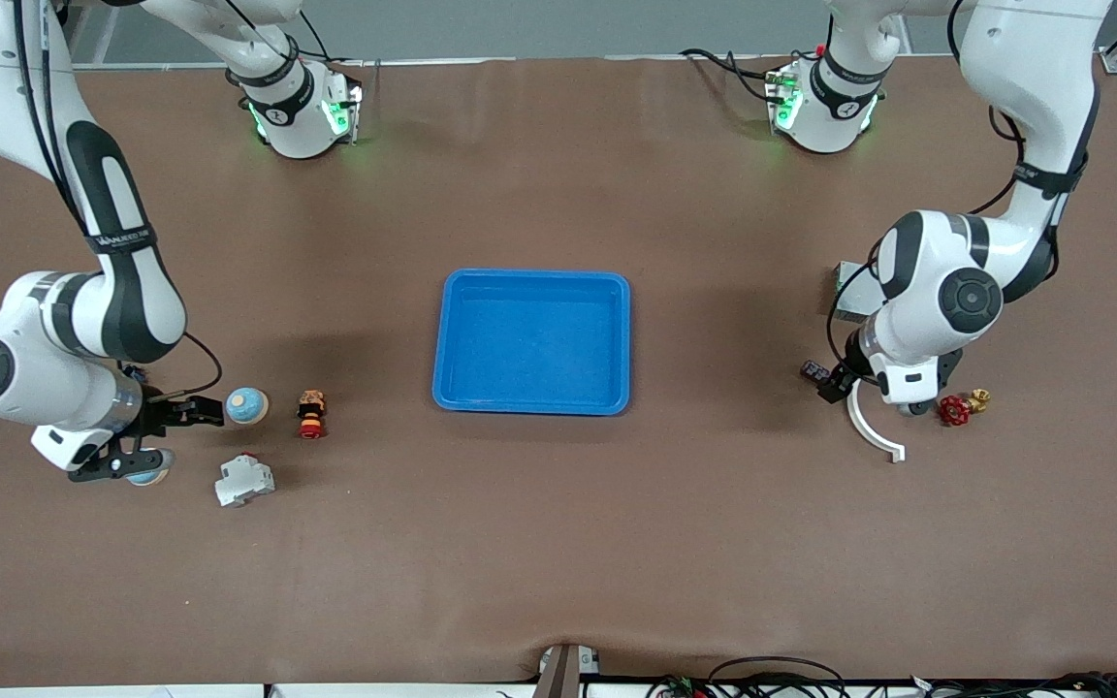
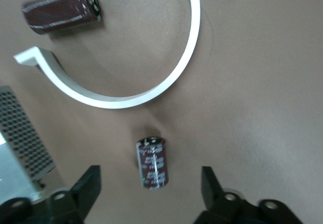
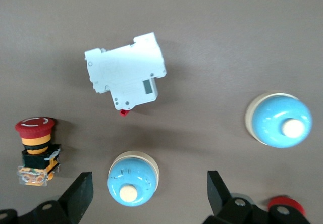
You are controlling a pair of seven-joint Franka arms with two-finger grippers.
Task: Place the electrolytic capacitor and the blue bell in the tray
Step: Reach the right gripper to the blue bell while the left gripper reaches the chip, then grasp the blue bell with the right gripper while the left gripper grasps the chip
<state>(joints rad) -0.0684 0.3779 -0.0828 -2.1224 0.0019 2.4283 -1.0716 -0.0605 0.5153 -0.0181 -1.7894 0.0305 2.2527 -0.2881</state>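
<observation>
Showed the left gripper (image 2: 151,196) low over the table at the left arm's end, jaws parted and straddling a capacitor (image 2: 152,162) lying on its side, touching neither finger. Showed a second capacitor (image 2: 61,9), a white arc (image 2: 151,85) and a grey box (image 2: 22,133) close by. Showed the right gripper (image 3: 149,196) spread wide above a bell (image 3: 132,178) at the right arm's end, gripping nothing. Showed a second bell (image 3: 279,119), a breaker (image 3: 126,75) and a stop button (image 3: 35,153) near it. Found the tray (image 1: 529,339) mid-table, well apart from both, with nothing in it. Judged the capacitor light, rigid and slick-sleeved, apt to roll: best pinched across the barrel at mid-length. Judged the bell a hard, smooth dome, likely to slip up out of the pads: best gripped low, at the pale base ring.
</observation>
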